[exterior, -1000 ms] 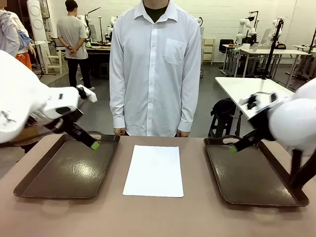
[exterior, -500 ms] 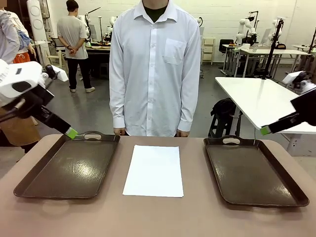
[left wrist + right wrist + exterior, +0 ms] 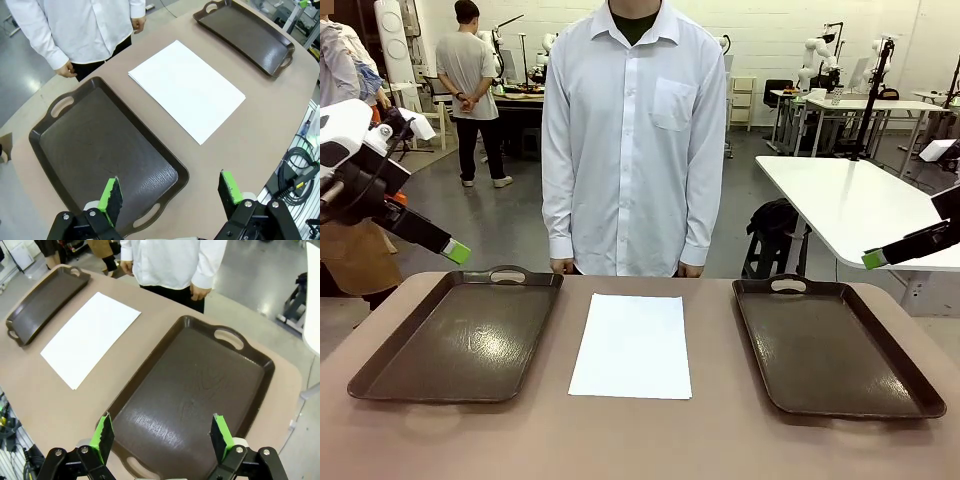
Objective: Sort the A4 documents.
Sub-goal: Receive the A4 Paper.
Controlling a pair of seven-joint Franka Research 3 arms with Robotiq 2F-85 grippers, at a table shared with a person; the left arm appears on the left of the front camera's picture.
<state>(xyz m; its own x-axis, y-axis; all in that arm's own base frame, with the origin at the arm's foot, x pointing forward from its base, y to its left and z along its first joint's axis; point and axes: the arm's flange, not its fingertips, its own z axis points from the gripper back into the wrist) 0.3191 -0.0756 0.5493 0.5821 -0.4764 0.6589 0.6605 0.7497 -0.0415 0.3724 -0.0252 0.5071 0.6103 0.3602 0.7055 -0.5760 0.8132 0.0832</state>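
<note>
The A4 documents (image 3: 630, 345) lie as a flat white stack in the middle of the table, between two dark brown trays; I cannot tell how many sheets it holds. My left gripper (image 3: 456, 251) hangs open, high above the far left corner of the left tray (image 3: 460, 340). In the left wrist view the left gripper (image 3: 170, 191) has nothing between its green pads, with the documents (image 3: 187, 90) farther off. My right gripper (image 3: 872, 260) is raised off the table's right side, open. The right gripper (image 3: 162, 434) looks down at the right tray (image 3: 195, 385) and the documents (image 3: 90, 337).
The right tray (image 3: 830, 350) and the left tray hold nothing. A person in a white shirt (image 3: 635, 130) stands at the far edge, hands (image 3: 563, 266) down by the table. A white table (image 3: 840, 200) stands behind on the right.
Both arms have risen and pulled outward, away from over the trays toward the picture's edges. The paper and trays have not moved.
</note>
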